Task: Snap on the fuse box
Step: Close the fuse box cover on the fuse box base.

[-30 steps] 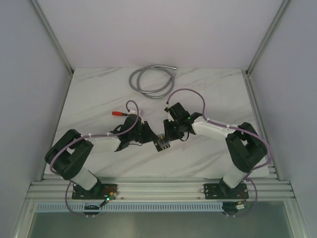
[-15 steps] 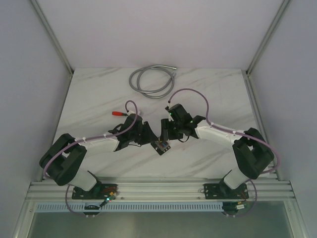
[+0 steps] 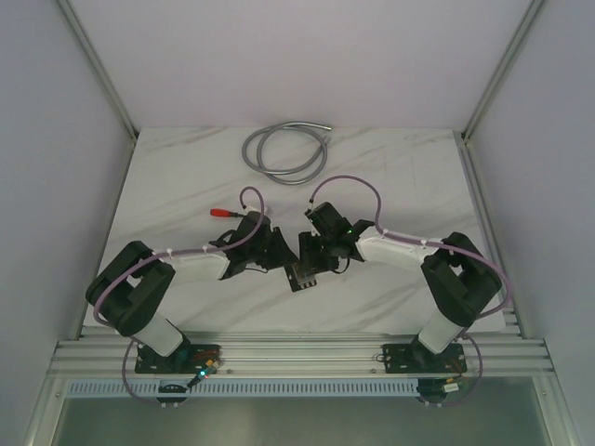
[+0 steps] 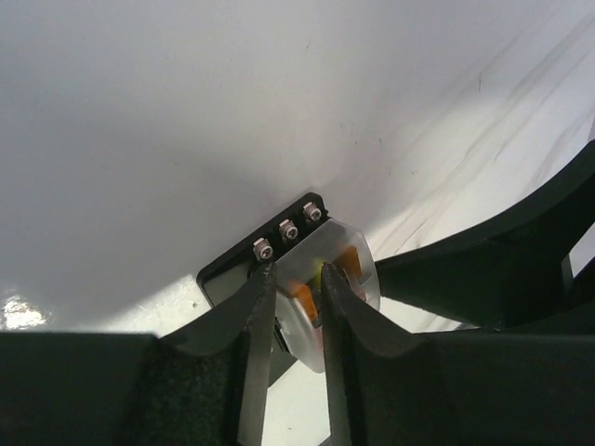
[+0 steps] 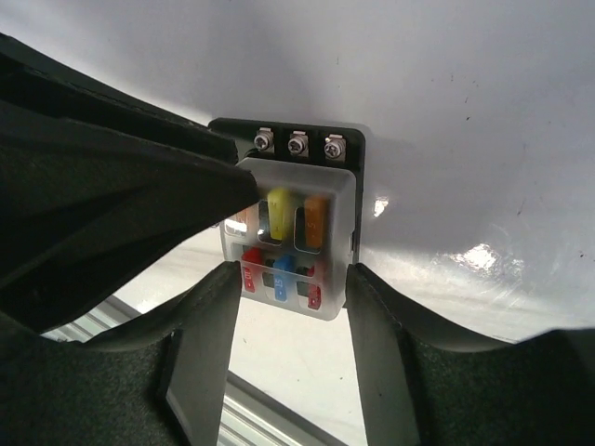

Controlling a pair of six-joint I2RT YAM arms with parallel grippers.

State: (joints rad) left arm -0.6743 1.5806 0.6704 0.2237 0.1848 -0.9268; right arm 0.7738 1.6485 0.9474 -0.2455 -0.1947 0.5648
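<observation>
The fuse box (image 5: 290, 139) lies in the middle of the tabletop (image 3: 186, 177). It looks small, hard and light, so it may slide. The right jaws hug its sides from 3 o'clock. The left jaws, a little open, touch its clear lid (image 5: 330, 186) from 9 o'clock. Press near the lid's edges. There is room at 6 o'clock; a grey cable (image 3: 279, 153) lies far off at 12.

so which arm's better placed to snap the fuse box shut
right, probably: the right gripper straddles the fuse box, a finger at each side; the left gripper only reaches one edge
</observation>
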